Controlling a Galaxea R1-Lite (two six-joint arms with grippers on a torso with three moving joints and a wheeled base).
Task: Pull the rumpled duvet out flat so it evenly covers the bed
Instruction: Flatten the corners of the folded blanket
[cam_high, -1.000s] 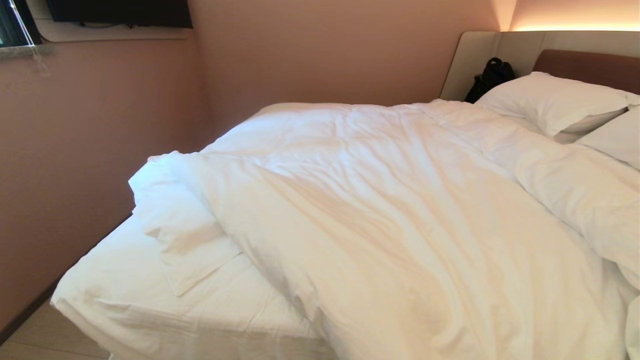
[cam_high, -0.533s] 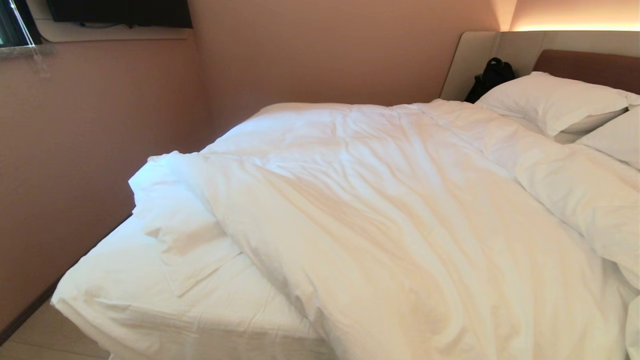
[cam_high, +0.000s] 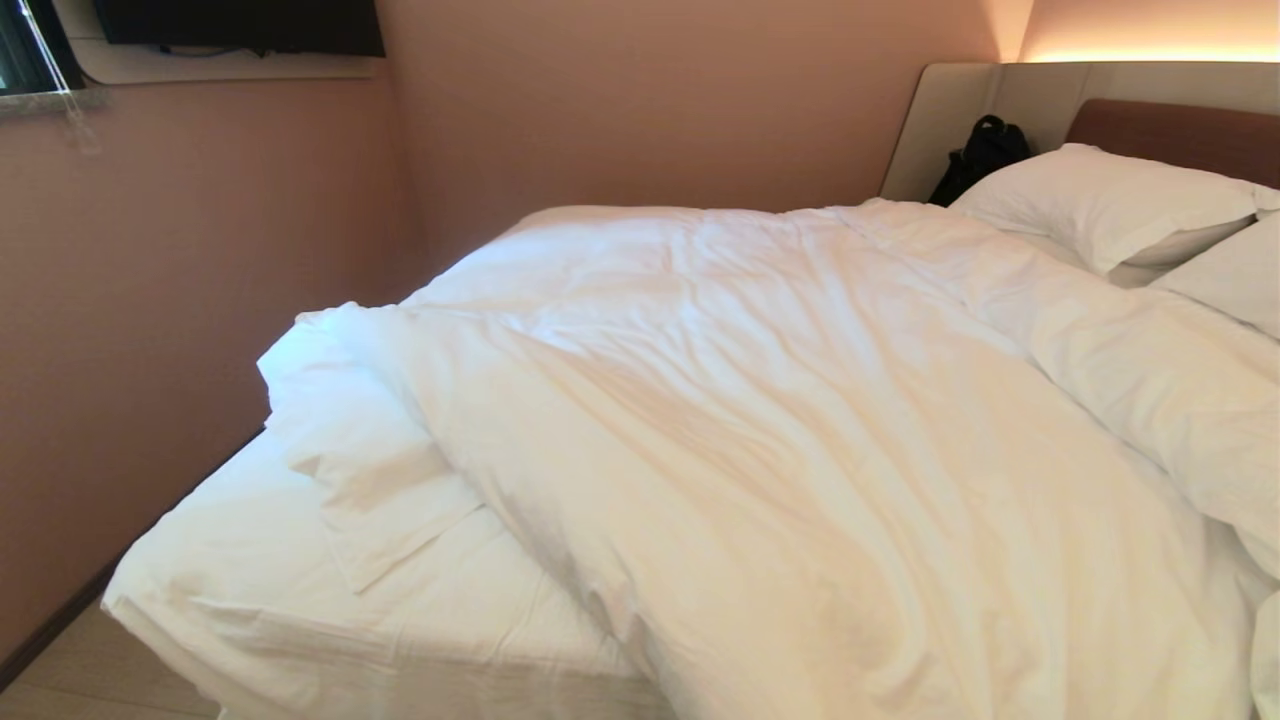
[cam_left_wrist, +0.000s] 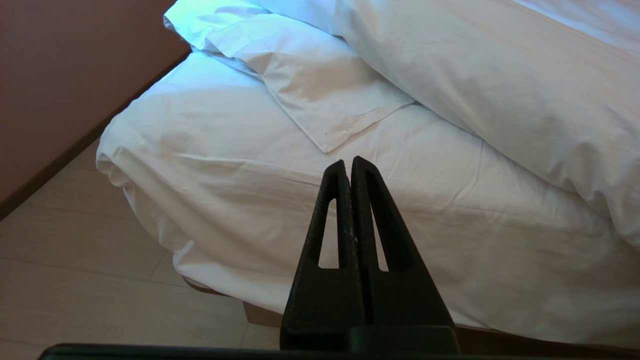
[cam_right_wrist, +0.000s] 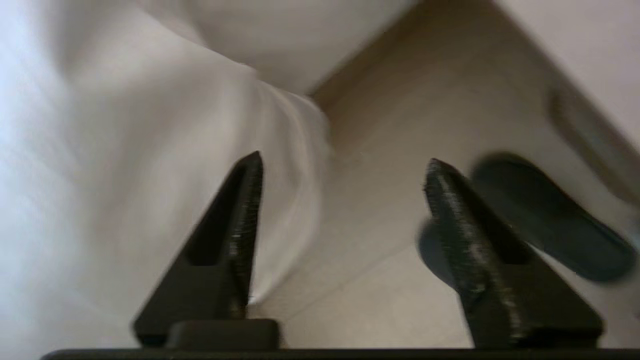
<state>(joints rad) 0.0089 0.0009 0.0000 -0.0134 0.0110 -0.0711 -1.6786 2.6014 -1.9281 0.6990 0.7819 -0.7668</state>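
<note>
Right gripper: you have the jaws spread wide with nothing between them; it hangs low beside the bed, white fabric draping past one finger at the left of its wrist view, pale floor and a dark slipper at lower right.
Left gripper: fingers pressed together, empty, parked off the near corner of the mattress, centre of its wrist view.
Mattress sheet: bare at the lower left of the head view, so the foot corner is uncovered.
Duvet: it fills the centre and right of the head view, bunched on a diagonal, with a folded-back corner lying on the sheet at left of centre.
Step in hand: likely picking a new hold on the duvet's hanging edge with the right gripper.
How to do it well: bite deep into the thick edge, not a thin fold, then pull low and steady toward the bare corner; check that the far side does not slide off.
Bed: its brown headboard sits at upper right, behind the pillows.
Containers: only a black bag at upper right, by the headboard; you cannot see its contents.
</note>
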